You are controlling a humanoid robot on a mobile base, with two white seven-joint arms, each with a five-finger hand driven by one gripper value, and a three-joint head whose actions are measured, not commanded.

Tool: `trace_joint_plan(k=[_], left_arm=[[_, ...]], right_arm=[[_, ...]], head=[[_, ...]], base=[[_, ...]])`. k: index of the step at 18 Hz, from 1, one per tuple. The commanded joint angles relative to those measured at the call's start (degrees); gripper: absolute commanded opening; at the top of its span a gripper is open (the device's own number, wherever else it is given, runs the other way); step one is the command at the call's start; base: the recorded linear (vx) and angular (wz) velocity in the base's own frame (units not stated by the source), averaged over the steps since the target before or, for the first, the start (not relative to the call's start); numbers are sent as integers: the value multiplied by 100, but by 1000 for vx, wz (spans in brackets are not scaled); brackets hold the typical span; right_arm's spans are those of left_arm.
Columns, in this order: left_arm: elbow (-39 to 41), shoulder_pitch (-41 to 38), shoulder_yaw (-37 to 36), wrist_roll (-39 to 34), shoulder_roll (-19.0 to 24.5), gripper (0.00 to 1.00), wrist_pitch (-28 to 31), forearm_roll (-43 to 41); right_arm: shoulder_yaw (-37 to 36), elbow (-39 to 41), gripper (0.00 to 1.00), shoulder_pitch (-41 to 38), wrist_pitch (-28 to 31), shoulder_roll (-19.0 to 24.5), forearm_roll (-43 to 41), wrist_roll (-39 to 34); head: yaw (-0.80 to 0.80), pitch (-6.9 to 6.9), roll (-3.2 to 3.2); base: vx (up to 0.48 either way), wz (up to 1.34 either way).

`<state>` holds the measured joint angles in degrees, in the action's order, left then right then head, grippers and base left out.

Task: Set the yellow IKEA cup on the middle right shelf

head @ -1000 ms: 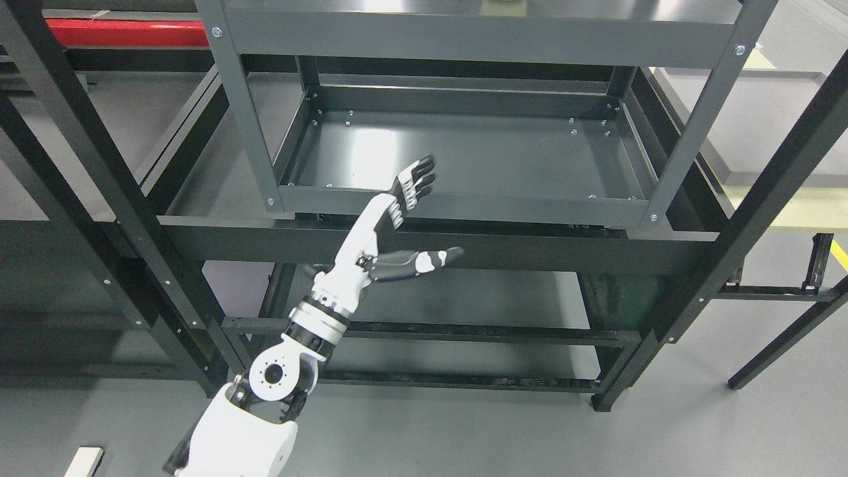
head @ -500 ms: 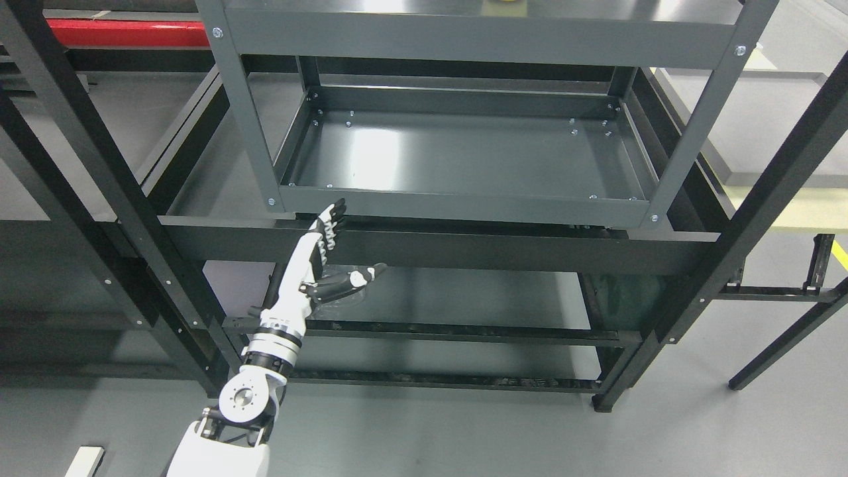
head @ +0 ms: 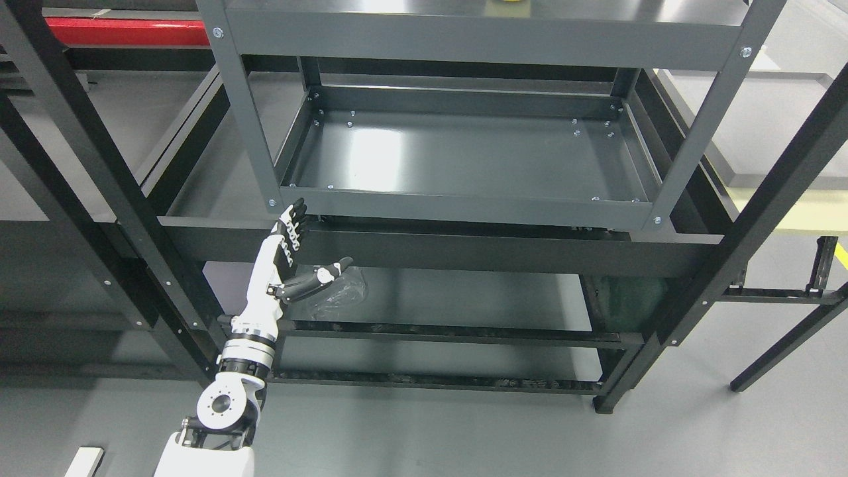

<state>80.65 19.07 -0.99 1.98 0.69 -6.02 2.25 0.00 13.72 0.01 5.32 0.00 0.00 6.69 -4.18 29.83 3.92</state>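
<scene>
The left hand (head: 291,255) hangs in front of the dark crossbeam (head: 464,248), below the front lip of the grey tray shelf (head: 464,156), with its fingers stretched straight, the thumb out to the side and nothing in its grip. The right arm does not show.

At the very top edge of the view a sliver of yellow (head: 509,2) sits on the top shelf (head: 464,13); it may be the yellow IKEA cup, but too little of it shows to be sure. The tray shelf in the middle of the view holds no cup that can be seen, only bolts around its rim and a glare of light. Which shelf the task means by middle right cannot be settled from this view.

As to progress, I judge that the empty hand and a bare middle shelf would fit a stage where the cup is waiting to be fetched, or one where the cup has been set down somewhere out of view.

No brand, label or writing can be read anywhere; a small pale object (head: 84,460) on the floor (head: 464,430) at lower left shows no legible print.
</scene>
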Motion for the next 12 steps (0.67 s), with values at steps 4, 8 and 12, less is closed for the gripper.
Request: trace_joint_plan(k=[4,8,12], left_arm=[[214,-377,354,30,31,99,-22,4],[337,-509,460,65,31,99,-22,12],[390,-509,460,65,31,99,-22,21]], right_arm=[[97,0,99,-80,4,-100,-141,-1],[97,0,99,-80,4,-100,-141,-1],[97,0,99,-80,4,-100,-141,-1]], head=[[0,0,0],[0,0,0],[0,0,0]], base=[[4,0],[0,0],[0,0]])
